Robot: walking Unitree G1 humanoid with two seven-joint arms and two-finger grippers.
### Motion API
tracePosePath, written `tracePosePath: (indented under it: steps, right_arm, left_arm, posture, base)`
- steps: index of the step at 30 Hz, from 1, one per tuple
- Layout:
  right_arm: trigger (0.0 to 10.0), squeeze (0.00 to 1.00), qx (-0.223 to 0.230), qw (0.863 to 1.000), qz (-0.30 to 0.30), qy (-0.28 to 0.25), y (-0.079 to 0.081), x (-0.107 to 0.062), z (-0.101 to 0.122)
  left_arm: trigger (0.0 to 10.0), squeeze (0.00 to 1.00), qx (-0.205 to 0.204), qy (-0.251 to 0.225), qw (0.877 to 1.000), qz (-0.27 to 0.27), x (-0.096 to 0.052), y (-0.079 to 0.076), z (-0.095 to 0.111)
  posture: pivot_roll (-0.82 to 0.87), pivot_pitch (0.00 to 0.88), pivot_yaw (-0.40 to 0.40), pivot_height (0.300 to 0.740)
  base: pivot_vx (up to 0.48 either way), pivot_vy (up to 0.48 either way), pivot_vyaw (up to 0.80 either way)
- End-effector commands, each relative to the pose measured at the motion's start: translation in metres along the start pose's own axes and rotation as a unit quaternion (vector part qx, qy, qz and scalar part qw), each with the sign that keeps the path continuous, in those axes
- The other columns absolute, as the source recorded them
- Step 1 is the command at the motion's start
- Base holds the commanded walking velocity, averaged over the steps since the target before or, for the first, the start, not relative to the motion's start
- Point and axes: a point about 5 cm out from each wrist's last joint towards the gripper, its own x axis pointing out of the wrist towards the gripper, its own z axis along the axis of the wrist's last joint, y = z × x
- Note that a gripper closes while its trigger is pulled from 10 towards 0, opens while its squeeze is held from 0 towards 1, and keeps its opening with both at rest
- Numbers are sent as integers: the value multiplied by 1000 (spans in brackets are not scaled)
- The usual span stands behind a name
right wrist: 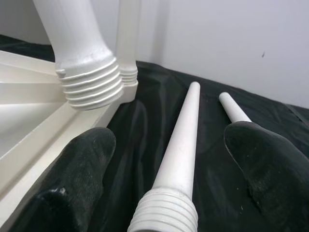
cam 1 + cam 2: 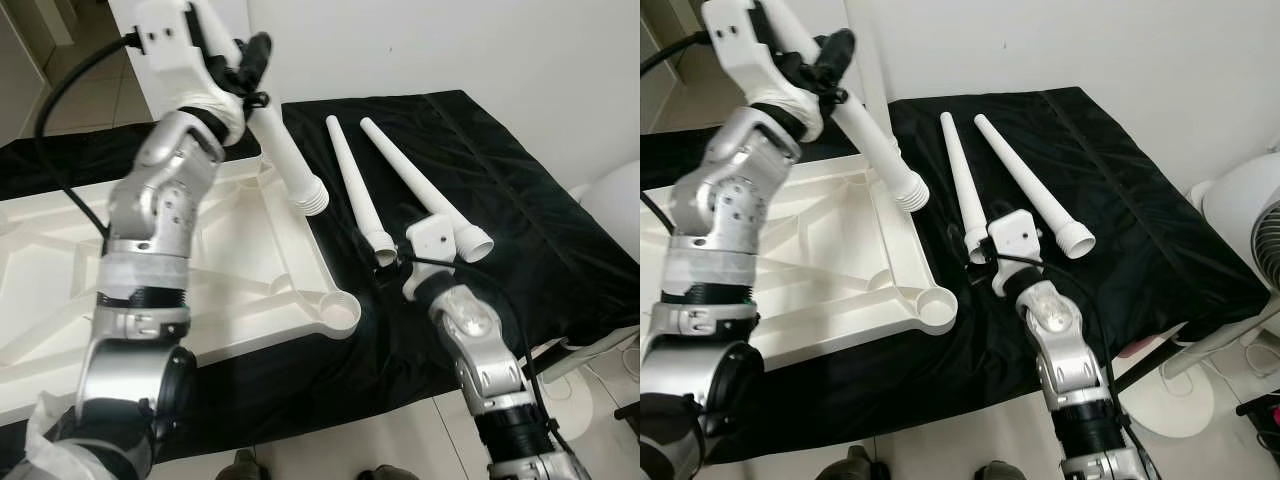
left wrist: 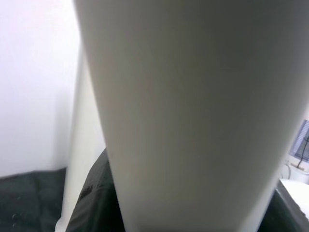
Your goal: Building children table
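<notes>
tapered leg (image 2: pixel 285 160) (ribbed end) gripped by left tool (image 2: pixel 250 70).

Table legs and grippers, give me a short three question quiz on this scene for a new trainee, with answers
1. True or false: the left gripper holds a white table leg up off the black cloth.
2. How many table legs lie loose on the cloth?
3. Multiple choice: the right gripper is
A) shut on a leg
B) open, with the threaded end of a lying leg between its fingers
C) resting on the tabletop

Key:
1. True; its threaded end hangs above the upturned white tabletop's edge.
2. Two, side by side, threaded ends toward the robot.
3. B
</notes>
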Motion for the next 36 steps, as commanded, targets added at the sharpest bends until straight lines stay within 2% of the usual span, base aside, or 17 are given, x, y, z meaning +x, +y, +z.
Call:
tracePosePath:
  steps: [1, 2, 3, 4, 7, 8, 10, 12, 17, 21, 29, 31, 36]
  right_arm:
    - [10000, 0, -2, 1000, 0, 5, 1, 1, 1]
    - [10000, 0, -6, 1000, 4, -1, 4, 9, 5]
    - [10000, 0, -6, 1000, 4, -1, 4, 9, 5]
    - [10000, 0, -11, 1000, 8, -1, 5, 13, 6]
    - [10000, 0, -11, 1000, 8, -1, 5, 13, 6]
    - [10000, 0, -11, 1000, 10, 0, 6, 15, 7]
    - [10000, 0, -11, 1000, 10, 0, 6, 15, 7]
    - [10000, 0, -29, 999, 16, -1, 7, 24, 9]
    - [10000, 0, -59, 998, 7, -11, 4, 36, 14]
    - [10000, 0, -61, 998, 10, -13, 6, 42, 18]
    - [10000, 0, -77, 997, 16, -24, 8, 49, 19]
    - [10000, 0, -95, 994, 21, -39, 9, 52, 23]
    - [10000, 0, -98, 994, 35, -43, 12, 54, 24]
  left_arm:
    - [10000, 0, 21, -19, 1000, -5, 0, -5, 7]
    - [10000, 0, 58, -30, 998, -20, 1, -20, 8]
    - [10000, 0, 58, -30, 998, -20, 1, -20, 8]
    - [10000, 0, 70, -33, 997, -27, 2, -27, 7]
    - [10000, 0, 70, -33, 997, -27, 2, -27, 7]
    - [10000, 0, 80, -35, 996, -32, 3, -33, 6]
    - [10000, 0, 80, -35, 996, -32, 3, -33, 6]
    - [10000, 0, 86, -40, 994, -48, 7, -48, 3]
    - [10000, 0, 77, -44, 993, -75, 9, -66, 0]
    - [10000, 0, 74, -46, 993, -83, 8, -76, -3]
    - [10000, 0, 63, -47, 992, -96, 6, -88, -6]
    - [10000, 0, 58, -45, 992, -101, 5, -92, -9]
    - [10000, 0, 54, -46, 992, -101, 5, -94, -9]
  posture:
    - [-65, 0, 14, 740]
    - [-59, 0, 10, 740]
    - [-59, 0, 10, 740]
    - [-54, 0, 11, 740]
    - [-54, 0, 11, 740]
    - [-52, 0, 9, 740]
    - [-52, 0, 9, 740]
    - [-54, 0, 12, 740]
    - [-58, 0, 16, 740]
    - [-59, 0, 11, 740]
    - [-58, 0, 1, 740]
    - [-59, 0, -4, 740]
    - [-59, 0, -6, 740]
  base:
    - [0, 0, 0]
    - [0, 0, 0]
    - [0, 0, 0]
    - [0, 0, 0]
    - [0, 0, 0]
    - [0, 0, 0]
    - [0, 0, 0]
    - [0, 0, 0]
    - [0, 0, 0]
    - [0, 0, 0]
    - [0, 0, 0]
    - [0, 0, 0]
    - [0, 0, 0]
